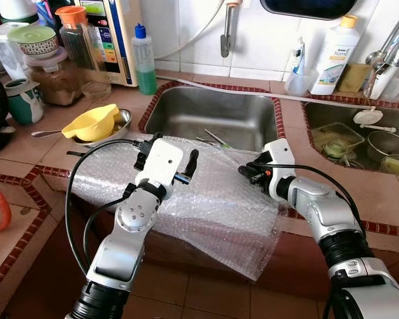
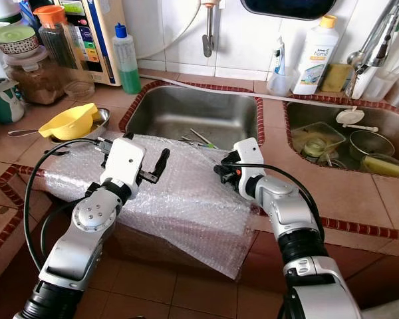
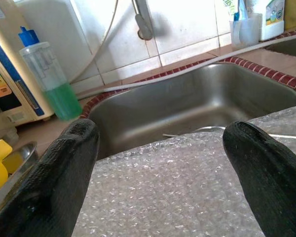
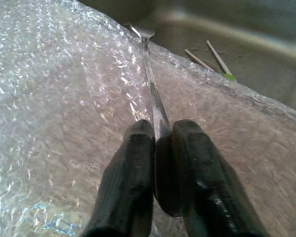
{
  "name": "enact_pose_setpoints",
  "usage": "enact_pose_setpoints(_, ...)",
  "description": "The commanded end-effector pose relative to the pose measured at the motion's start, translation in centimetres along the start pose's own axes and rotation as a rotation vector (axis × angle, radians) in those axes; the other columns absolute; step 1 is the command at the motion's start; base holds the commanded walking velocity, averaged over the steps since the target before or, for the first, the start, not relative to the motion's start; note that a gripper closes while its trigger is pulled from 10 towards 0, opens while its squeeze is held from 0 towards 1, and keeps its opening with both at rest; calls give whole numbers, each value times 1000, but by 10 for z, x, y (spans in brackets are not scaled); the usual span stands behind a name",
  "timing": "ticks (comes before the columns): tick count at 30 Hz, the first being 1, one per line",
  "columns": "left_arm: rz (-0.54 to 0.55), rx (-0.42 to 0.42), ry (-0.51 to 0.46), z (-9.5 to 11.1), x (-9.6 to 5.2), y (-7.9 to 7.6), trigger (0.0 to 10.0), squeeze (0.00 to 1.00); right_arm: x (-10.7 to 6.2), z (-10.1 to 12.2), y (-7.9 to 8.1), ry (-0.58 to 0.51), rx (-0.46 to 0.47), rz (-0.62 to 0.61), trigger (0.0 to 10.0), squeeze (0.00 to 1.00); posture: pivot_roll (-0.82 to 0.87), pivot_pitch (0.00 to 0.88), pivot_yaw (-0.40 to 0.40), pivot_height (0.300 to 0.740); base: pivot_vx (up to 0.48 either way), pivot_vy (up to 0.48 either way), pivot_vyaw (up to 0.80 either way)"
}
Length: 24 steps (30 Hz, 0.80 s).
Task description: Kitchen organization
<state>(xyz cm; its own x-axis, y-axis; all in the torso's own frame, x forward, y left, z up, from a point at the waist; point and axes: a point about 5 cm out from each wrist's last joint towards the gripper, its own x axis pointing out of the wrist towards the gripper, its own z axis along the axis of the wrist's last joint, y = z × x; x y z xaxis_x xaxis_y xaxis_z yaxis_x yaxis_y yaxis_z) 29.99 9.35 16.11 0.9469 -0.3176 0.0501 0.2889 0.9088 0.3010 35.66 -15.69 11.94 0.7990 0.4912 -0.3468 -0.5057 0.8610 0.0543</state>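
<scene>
Right gripper [image 4: 160, 148] pinches metal spoon [image 4: 153, 103] over bubble wrap [image 1: 206, 206], frame middle. Left gripper [image 3: 160, 163] wide open, near sink [image 1: 213, 116].

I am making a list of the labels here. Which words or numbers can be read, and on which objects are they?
"home": on the white bottle behind the sinks.
Print on the blue-edged appliance panel: too small to read.
Small tube in the cup: label blurred.

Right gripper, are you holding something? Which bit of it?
Yes. The right gripper pinches a metal utensil by its handle end, above the bubble wrap. The left gripper is open, holding nothing.
</scene>
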Motion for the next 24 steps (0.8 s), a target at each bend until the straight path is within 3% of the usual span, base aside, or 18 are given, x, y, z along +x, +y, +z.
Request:
enact_pose_setpoints(1, -2, 3, -13, 5, -1, 1, 10000, 0, 0, 3, -3, -8, 7, -13, 0, 0, 57, 28, 7, 740, 0, 0, 0)
enact_pose_setpoints(20, 9, 4, -10, 5, 0, 2, 10000, 0, 2, 18, -12, -94, 14, -89, 0, 0, 65, 21, 1, 740, 0, 0, 0)
enact_pose_setpoints(21, 9, 4, -10, 5, 0, 2, 10000, 0, 2, 22, -12, -117, 16, -87, 1804, 0, 69, 18, 2, 740, 0, 0, 0)
enact_pose_setpoints(22, 9, 5, -10, 5, 0, 2, 10000, 0, 3, 24, -12, -133, 18, -89, 2980, 0, 69, 17, 1, 740, 0, 0, 0)
enact_pose_setpoints(23, 9, 6, -11, 5, 0, 2, 10000, 0, 3, 26, -11, -142, 20, -90, 2980, 0, 69, 17, 1, 740, 0, 0, 0)
enact_pose_setpoints(24, 9, 6, -11, 5, 0, 3, 10000, 0, 4, 28, -11, -154, 24, -88, 4863, 0, 69, 17, 1, 740, 0, 0, 0)
